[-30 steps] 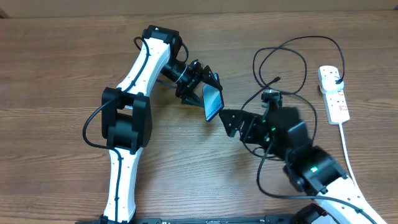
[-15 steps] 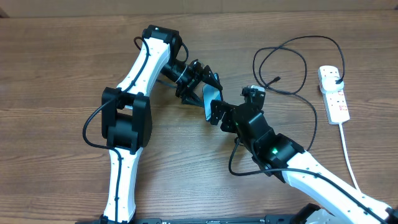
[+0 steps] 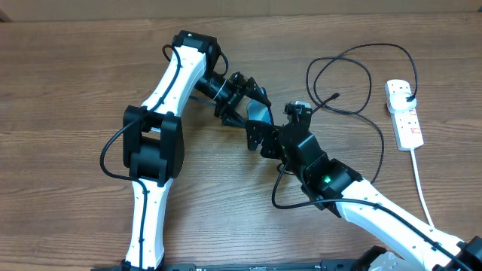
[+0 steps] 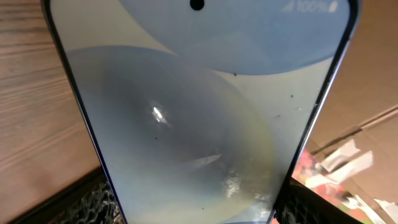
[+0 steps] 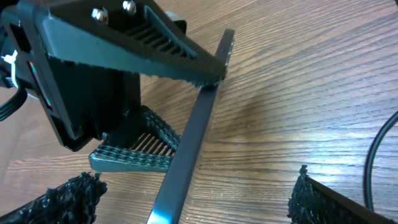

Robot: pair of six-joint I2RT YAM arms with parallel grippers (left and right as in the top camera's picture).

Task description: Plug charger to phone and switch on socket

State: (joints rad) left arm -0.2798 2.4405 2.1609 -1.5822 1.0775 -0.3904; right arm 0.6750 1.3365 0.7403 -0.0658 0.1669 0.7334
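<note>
Tabletop (image 3: 75,75): brown wood grain, bearing socket (image 3: 403,113).
Left fingers (image 5: 149,37): clamped on phone (image 4: 199,124).
Right fingers (image 5: 68,194): spread apart, flanking phone.

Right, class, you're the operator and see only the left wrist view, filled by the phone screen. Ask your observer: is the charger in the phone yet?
Observer: No. The charger's connector tip lies loose on the table, in no pincer.
Operator: And its other end?
Observer: The black plug sits in the socket's far outlet.
Operator: Where's the right pincer?
Observer: The right pincer is open and empty, close up to the phone.
</note>
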